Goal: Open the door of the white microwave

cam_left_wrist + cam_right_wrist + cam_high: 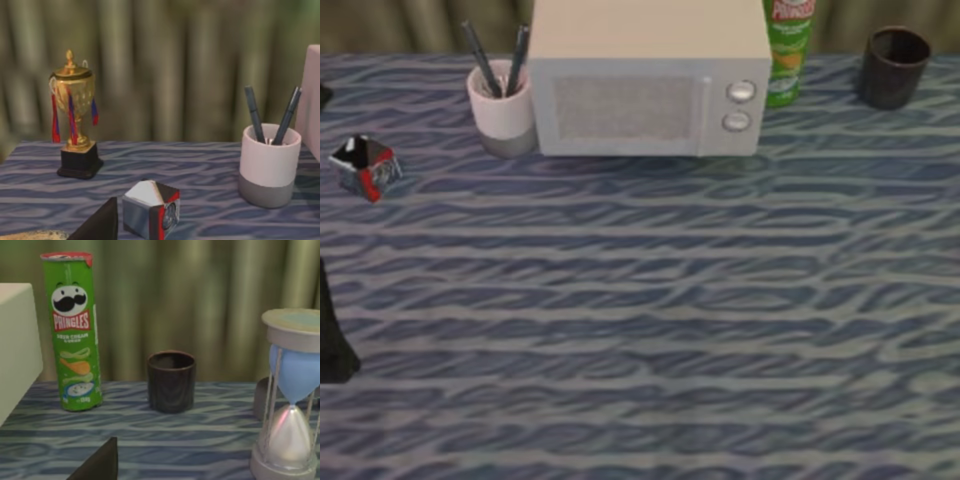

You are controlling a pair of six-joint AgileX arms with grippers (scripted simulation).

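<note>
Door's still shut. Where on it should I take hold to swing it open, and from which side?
Grip the door at its upright free edge, along the seam next to the knob panel. Come from the front of the white microwave, over the open table: the door sits flush and faces that way. The hinge probably lies on the pen cup side, though it isn't visible.

Top view looks down; both low wrist views face the curtain (165, 65).
</note>
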